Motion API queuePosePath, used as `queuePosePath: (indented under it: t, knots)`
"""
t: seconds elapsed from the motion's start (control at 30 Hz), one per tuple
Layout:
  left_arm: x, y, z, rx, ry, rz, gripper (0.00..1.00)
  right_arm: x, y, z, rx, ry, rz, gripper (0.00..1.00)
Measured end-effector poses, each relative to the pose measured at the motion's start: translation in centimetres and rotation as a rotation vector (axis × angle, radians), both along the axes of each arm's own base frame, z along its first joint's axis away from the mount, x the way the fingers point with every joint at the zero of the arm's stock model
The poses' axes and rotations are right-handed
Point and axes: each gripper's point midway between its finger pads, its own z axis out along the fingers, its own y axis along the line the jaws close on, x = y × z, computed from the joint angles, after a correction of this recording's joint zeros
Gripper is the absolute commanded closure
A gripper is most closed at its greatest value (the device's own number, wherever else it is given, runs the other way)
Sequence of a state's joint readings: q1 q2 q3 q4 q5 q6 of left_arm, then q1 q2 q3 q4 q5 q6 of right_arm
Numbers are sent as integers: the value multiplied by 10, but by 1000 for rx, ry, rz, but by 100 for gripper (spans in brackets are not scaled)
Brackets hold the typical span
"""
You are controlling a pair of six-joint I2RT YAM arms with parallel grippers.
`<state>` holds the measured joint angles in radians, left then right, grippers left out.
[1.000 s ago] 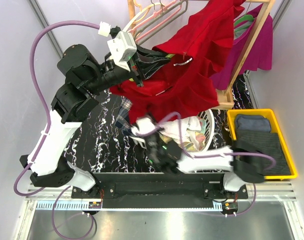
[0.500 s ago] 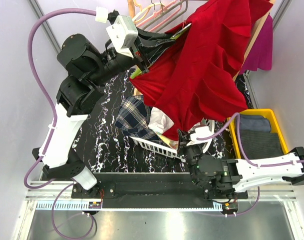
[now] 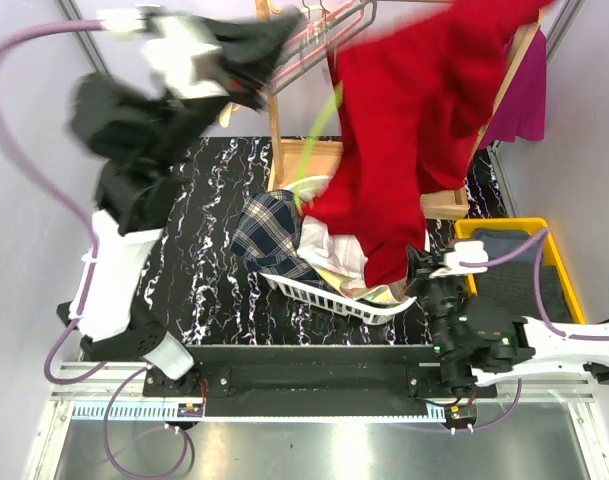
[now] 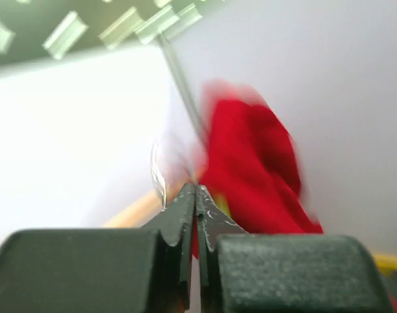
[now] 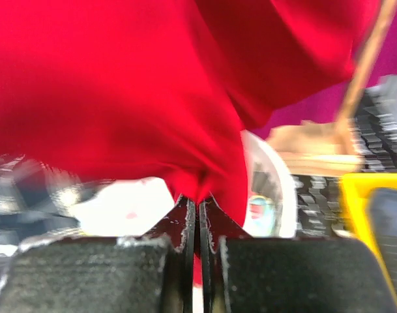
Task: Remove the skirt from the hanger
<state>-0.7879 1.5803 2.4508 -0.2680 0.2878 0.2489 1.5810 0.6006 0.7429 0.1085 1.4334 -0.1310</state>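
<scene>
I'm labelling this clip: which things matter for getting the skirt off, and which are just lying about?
Job: red fabric skirt; blurred lime-green hanger; right gripper, shut on the skirt's hem.
Lying about: white plastic laundry basket; yellow plastic bin; magenta garment.

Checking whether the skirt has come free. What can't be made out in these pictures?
Red fabric skirt: top cut off by the overhead view's upper edge.
Left gripper: motion blur hides what it pinches, overhead and wrist views.
Lime-green streak: too blurred overhead to identify.
</scene>
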Motion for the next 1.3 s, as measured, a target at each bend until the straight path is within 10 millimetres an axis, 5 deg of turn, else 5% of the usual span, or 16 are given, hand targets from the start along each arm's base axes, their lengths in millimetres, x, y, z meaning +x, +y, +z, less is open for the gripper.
queuePosePath:
  t: [0.07, 0.2, 0.33, 0.37, 0.43, 0.57, 0.6, 0.8, 0.87, 0.93, 1.03, 1.13, 1.2, 1.23, 1.3]
  knots:
    - [-17, 31, 38, -109, -108, 46, 100, 4, 1, -11, -94, 3, -46, 86]
    - [-80, 102, 95, -296, -280, 79, 100, 6, 27, -33, -288, 4, -74, 89]
    - [-136, 156, 123, -428, -388, 75, 100, 12, 67, -46, -454, 8, -74, 87]
    - [-144, 166, 126, -449, -396, 72, 100, 14, 75, -47, -476, 9, -72, 71]
    - [-148, 169, 120, -446, -378, 63, 100, 15, 88, -47, -481, 11, -56, 66]
    - [-106, 125, 44, -253, -180, 49, 100, 15, 96, -29, -432, 9, -35, 27]
    - [-86, 106, 8, -174, -98, 49, 100, 15, 97, -22, -408, 9, -32, 5]
    - [4, 19, -206, 265, 344, 61, 100, 13, 78, 58, -194, -4, -44, 0]
    - [13, 10, -248, 353, 430, 65, 100, 15, 59, 96, -75, -11, -53, 0]
    - [14, 9, -257, 376, 452, 67, 100, 28, 38, 122, -8, -22, -111, 0]
    - [9, 14, -241, 335, 415, 64, 100, 61, -3, 163, 34, -55, -288, 0]
    - [2, 21, -224, 290, 375, 62, 100, 111, 2, 185, -4, -67, -368, 0]
    - [-3, 26, -215, 268, 352, 64, 100, 153, 29, 171, -45, -31, -323, 0]
    - [-5, 30, -211, 260, 344, 69, 100, 177, 24, 156, -73, 3, -346, 0]
    - [-8, 38, -205, 246, 327, 81, 100, 217, 38, 96, -161, 131, -313, 0]
